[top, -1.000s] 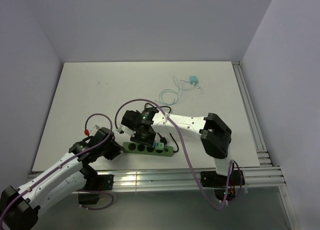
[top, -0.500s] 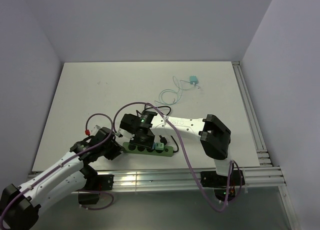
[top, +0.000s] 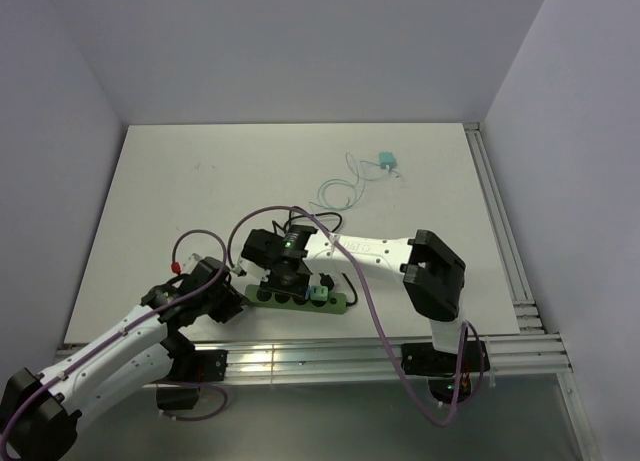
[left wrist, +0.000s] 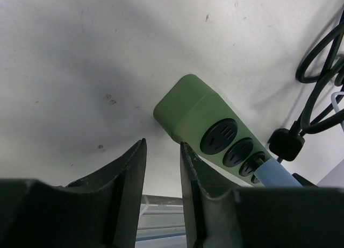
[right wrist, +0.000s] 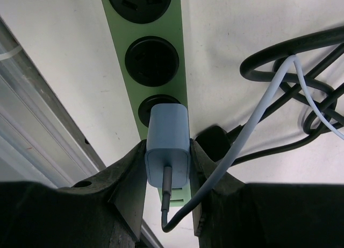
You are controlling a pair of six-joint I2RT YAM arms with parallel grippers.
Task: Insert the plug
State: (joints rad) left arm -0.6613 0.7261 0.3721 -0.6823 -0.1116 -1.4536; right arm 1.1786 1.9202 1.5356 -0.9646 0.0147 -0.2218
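Note:
A green power strip (top: 296, 298) lies near the table's front edge. It also shows in the right wrist view (right wrist: 161, 22) and the left wrist view (left wrist: 207, 124). My right gripper (right wrist: 167, 151) is shut on a light blue plug (right wrist: 167, 146), and the plug's nose sits at the mouth of the strip's third socket (right wrist: 148, 109). In the top view the right gripper (top: 285, 277) hides the plug. My left gripper (left wrist: 161, 147) is empty with its jaws a narrow gap apart, just off the strip's left end. It also shows in the top view (top: 233, 303).
A coiled black cord (right wrist: 293, 76) and the plug's pale blue cable (right wrist: 269, 113) lie behind the strip. A teal charger (top: 385, 161) with a thin cable (top: 335, 191) lies at the back. A metal rail (top: 300, 356) runs along the front edge.
My right gripper has come down a little toward the strip with the plug. The left arm has barely moved.

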